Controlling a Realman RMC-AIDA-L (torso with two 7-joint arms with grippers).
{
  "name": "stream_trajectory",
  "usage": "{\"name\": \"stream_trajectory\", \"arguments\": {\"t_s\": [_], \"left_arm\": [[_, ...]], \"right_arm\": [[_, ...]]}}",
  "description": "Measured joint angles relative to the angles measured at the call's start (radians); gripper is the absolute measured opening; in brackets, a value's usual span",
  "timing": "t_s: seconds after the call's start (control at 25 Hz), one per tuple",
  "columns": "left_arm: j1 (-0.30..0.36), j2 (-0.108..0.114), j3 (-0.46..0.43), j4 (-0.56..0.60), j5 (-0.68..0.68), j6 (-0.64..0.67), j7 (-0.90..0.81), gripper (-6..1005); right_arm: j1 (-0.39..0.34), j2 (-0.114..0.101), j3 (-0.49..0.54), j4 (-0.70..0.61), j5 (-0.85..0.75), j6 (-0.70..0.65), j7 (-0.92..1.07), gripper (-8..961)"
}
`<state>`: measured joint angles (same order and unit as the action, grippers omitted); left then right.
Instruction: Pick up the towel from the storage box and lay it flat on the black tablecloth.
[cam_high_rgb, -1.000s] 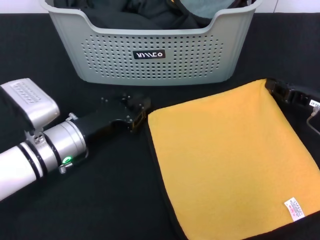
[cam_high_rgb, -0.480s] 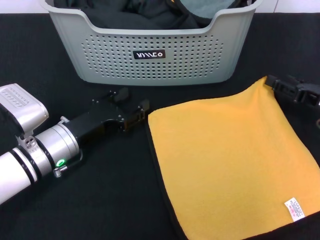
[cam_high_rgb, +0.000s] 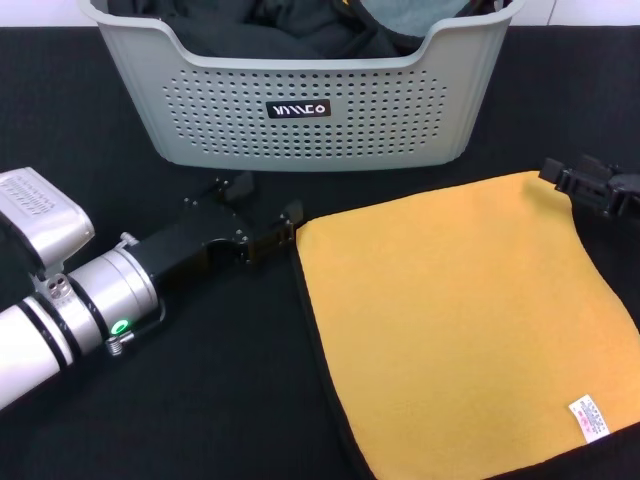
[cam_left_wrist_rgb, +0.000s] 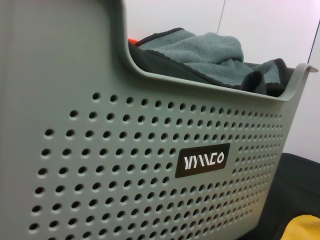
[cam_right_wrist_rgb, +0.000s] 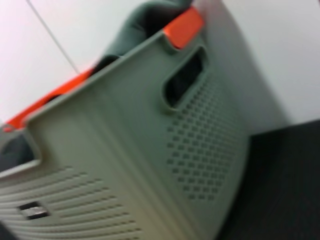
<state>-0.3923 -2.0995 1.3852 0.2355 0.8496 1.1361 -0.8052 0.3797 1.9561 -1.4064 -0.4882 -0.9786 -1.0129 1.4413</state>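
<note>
The towel (cam_high_rgb: 450, 320) lies flat, yellow face up, on the black tablecloth (cam_high_rgb: 230, 400) at the front right; a white tag is near its front right corner. The storage box (cam_high_rgb: 300, 95) stands behind it, and it fills the left wrist view (cam_left_wrist_rgb: 125, 165) and the right wrist view (cam_right_wrist_rgb: 125, 165). My left gripper (cam_high_rgb: 265, 202) is open and empty, low over the cloth just left of the towel's far left corner. My right gripper (cam_high_rgb: 572, 172) is open at the towel's far right corner, which lies flat.
The box holds black garments (cam_high_rgb: 260, 35) and another grey-teal cloth (cam_left_wrist_rgb: 200, 50). Something orange (cam_right_wrist_rgb: 182, 25) shows at its rim. The left arm's white forearm (cam_high_rgb: 50, 320) lies across the front left of the tablecloth.
My left gripper opened and drew back a little from the towel's corner. The towel's far right corner dropped flat as my right gripper let go and shifted slightly right.
</note>
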Motion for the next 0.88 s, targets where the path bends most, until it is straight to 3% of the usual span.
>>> {"name": "stream_trajectory", "arguments": {"t_s": [0.24, 0.44, 0.64, 0.88], "left_arm": [[0.030, 0.005, 0.000, 0.004, 0.002, 0.076, 0.003, 853], [0.054, 0.025, 0.007, 0.004, 0.016, 0.217, -0.008, 852], [0.039, 0.056, 0.013, 0.007, 0.167, 0.399, -0.070, 851], [-0.014, 0.070, 0.012, 0.012, 0.308, 0.597, -0.101, 849]], "right_arm": [[-0.030, 0.006, 0.003, -0.033, 0.001, -0.172, -0.137, 808], [-0.051, 0.017, 0.003, -0.056, -0.001, -0.387, -0.342, 807], [-0.026, 0.010, 0.001, -0.057, -0.069, -0.557, -0.380, 807], [0.025, -0.006, 0.002, -0.076, -0.226, -0.802, -0.374, 806]]}}
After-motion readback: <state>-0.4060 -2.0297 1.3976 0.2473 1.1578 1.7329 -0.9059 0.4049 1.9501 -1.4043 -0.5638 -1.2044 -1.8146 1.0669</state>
